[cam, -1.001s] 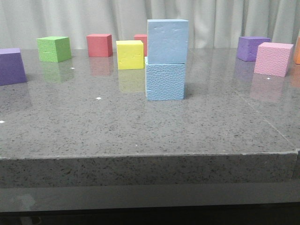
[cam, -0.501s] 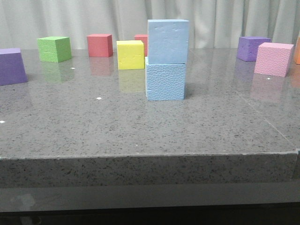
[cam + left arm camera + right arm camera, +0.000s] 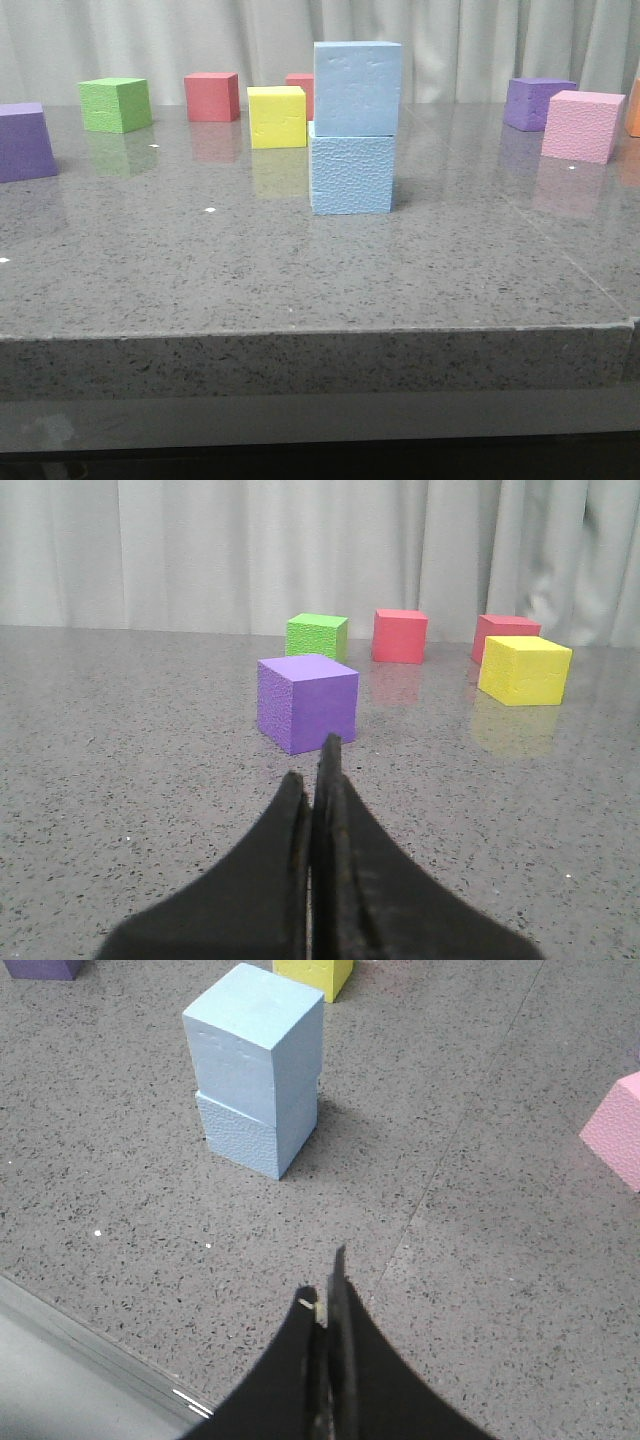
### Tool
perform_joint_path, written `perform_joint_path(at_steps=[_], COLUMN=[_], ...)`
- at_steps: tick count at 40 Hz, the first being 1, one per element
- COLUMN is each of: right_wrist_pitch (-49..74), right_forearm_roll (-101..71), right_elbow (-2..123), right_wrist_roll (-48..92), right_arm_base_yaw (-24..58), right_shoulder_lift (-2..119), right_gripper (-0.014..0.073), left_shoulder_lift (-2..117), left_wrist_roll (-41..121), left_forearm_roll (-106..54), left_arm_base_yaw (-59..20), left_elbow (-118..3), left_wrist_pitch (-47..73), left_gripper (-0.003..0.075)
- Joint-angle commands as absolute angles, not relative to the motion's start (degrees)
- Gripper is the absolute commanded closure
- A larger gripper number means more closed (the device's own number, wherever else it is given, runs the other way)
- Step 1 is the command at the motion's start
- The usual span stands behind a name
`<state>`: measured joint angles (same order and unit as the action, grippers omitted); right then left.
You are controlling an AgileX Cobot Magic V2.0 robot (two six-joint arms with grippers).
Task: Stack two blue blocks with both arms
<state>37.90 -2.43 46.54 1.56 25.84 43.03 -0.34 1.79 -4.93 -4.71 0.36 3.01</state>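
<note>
The two light blue blocks stand stacked mid-table. The smoother block (image 3: 358,88) with small dents sits on the pebbled block (image 3: 351,173). The stack also shows in the right wrist view, smoother block (image 3: 258,1045) on pebbled block (image 3: 250,1138). My right gripper (image 3: 324,1280) is shut and empty, apart from the stack, near the table's front edge. My left gripper (image 3: 312,765) is shut and empty, just short of a purple cube (image 3: 306,701). Neither arm shows in the front view.
Around the stack stand a yellow cube (image 3: 277,116), two red cubes (image 3: 212,96), a green cube (image 3: 116,104), a purple cube (image 3: 24,141) at far left, another purple cube (image 3: 538,102) and a pink cube (image 3: 582,125) at right. The table's front edge (image 3: 320,335) runs across.
</note>
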Motion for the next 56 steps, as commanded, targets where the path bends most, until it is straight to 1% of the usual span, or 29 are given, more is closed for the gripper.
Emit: perform_joint_path(at_steps=[1, 20, 25, 29, 35, 38, 44, 49, 53, 56], right_wrist_pitch=[33.94, 33.94, 33.05, 27.52, 13.37, 7.35, 4.29, 2.5, -1.41, -1.6], right_forearm_roll=[-2.55, -2.55, -2.53, -2.58, -2.58, -2.58, -2.58, -2.58, -2.59, -2.59], right_elbow=[48.07, 48.07, 46.79, 41.19, 25.77, 17.72, 6.3, 1.24, -1.39, -1.25], right_wrist_roll=[2.01, 2.01, 2.01, 2.01, 2.06, 2.08, 2.08, 2.08, 2.08, 2.08], right_arm_base_yaw=[25.66, 25.66, 25.48, 21.22, 11.79, 8.09, 3.31, 1.16, 0.33, 0.34], right_shoulder_lift=[42.69, 42.69, 40.11, 35.06, 22.45, 13.9, 2.41, -1.69, -1.69, -1.69], right_gripper=[0.0662, 0.0662, 0.0662, 0.0662, 0.0662, 0.066, 0.066, 0.066, 0.066, 0.066], left_shoulder_lift=[-1.29, -1.29, -1.29, -1.29, -1.29, -1.29, -1.29, -1.29, -1.29, -1.29], left_wrist_roll=[1.68, 1.68, 1.68, 1.68, 1.68, 1.68, 1.68, 1.68, 1.68, 1.68], left_forearm_roll=[-5.53, -5.53, -5.53, -5.53, -5.53, -5.53, -5.53, -5.53, -5.53, -5.53], left_arm_base_yaw=[-4.63, -4.63, -4.63, -4.63, -4.63, -4.63, -4.63, -4.63, -4.63, -4.63], left_elbow=[0.3, 0.3, 0.3, 0.3, 0.3, 0.3, 0.3, 0.3, 0.3, 0.3], left_wrist_pitch=[-1.2, -1.2, -1.2, -1.2, -1.2, -1.2, -1.2, -1.2, -1.2, -1.2], left_gripper=[0.0739, 0.0739, 0.0739, 0.0739, 0.0739, 0.0739, 0.0739, 0.0739, 0.0739, 0.0739])
